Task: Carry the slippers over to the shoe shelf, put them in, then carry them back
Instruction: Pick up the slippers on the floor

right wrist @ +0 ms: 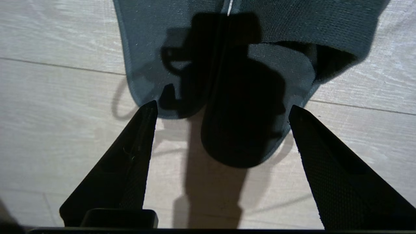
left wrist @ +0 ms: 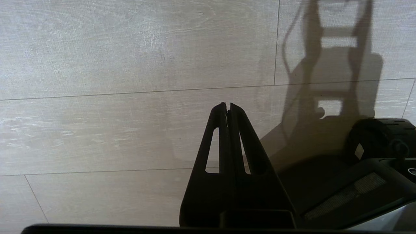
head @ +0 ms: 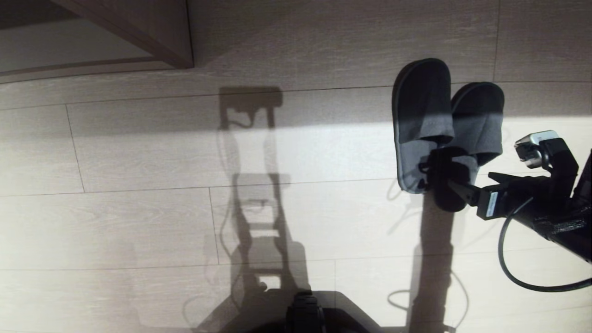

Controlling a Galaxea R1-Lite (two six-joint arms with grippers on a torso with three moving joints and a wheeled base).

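Pale wood-plank floor (head: 138, 222) in slanting sunlight, brown furniture corner (head: 152, 41) beyond.

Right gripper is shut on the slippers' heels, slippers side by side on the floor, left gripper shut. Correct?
Not quite: the right gripper is open. The right wrist view shows its fingers spread wide, just short of the slippers, holding nothing. The rest stands: the slippers lie side by side on the floor, and the left gripper is shut.

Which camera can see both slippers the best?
The head view: both slippers lie whole on the floor, side by side. The right wrist view shows only their heel ends between the open right gripper. The left wrist view shows none.
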